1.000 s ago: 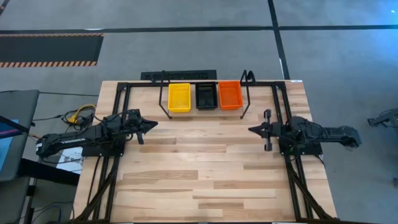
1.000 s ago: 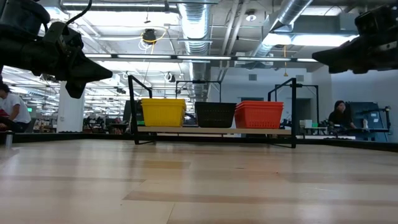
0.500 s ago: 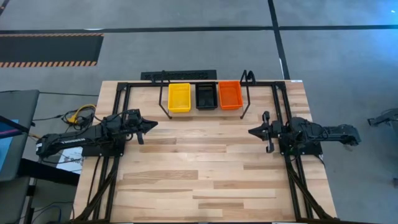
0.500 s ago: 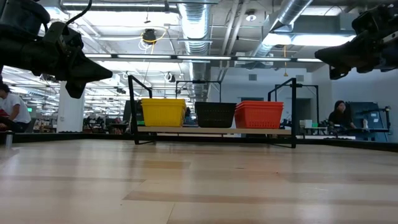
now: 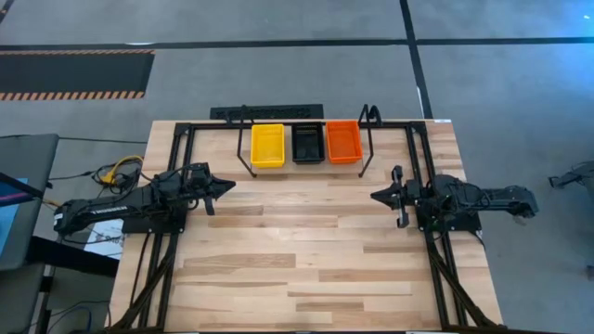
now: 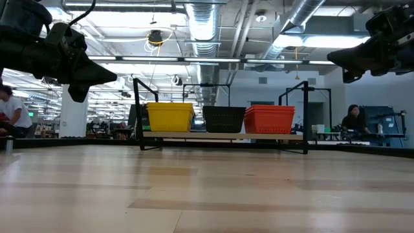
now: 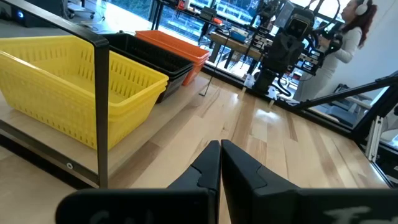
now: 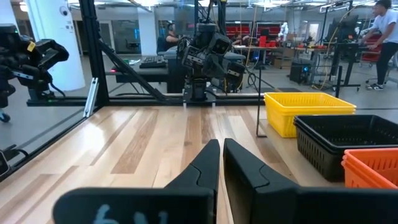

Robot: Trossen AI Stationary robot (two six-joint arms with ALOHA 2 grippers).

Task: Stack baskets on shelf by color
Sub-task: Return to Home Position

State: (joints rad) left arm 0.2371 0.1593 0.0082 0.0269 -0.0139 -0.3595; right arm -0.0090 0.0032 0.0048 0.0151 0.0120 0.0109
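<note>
We find the low shelf, a light wooden board on black wire hoops, at the 12 o'clock edge of the wooden table. Three stacks stand on it side by side: yellow plastic mesh baskets toward 9 o'clock, black mesh baskets in the middle, red-orange mesh baskets toward 3 o'clock. The left gripper hovers at 9 o'clock and the right gripper at 3 o'clock, both well apart from the shelf, the left fingers pressed together on nothing, the right fingers slightly open and empty
</note>
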